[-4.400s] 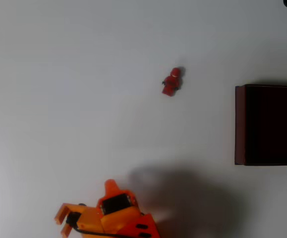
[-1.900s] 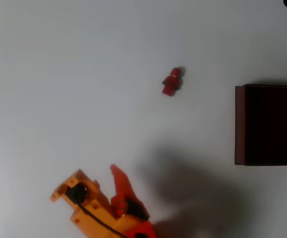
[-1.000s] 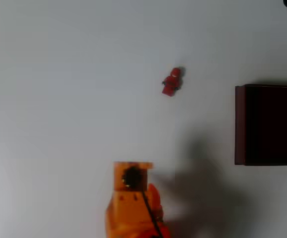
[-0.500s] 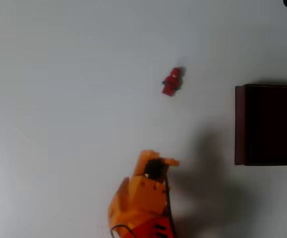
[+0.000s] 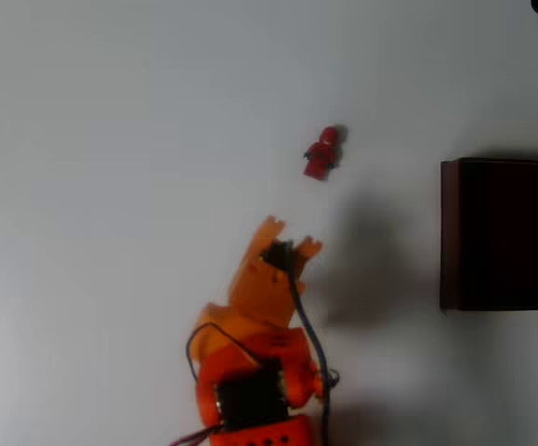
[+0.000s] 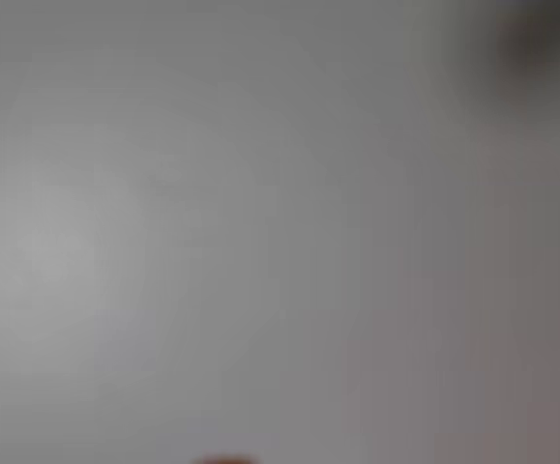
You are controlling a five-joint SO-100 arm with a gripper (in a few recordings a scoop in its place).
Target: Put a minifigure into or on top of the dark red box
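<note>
Overhead view is running soft but usable, lighting even and diffuse, no glare. The arm (image 5: pixel 259 372) is casting a broad soft shadow rightward across the white surface (image 5: pixel 111 186), toward the dark red box (image 5: pixel 501 232). Box interior is reading near-black. Wrist view is completely defocusing, grey wash, dark smudge showing top right.

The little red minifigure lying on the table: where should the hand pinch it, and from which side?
Probably across the torso, coming from above. In the overhead view the minifigure lies flat with its length slanting, so the open hand should close across its narrow width.
</note>
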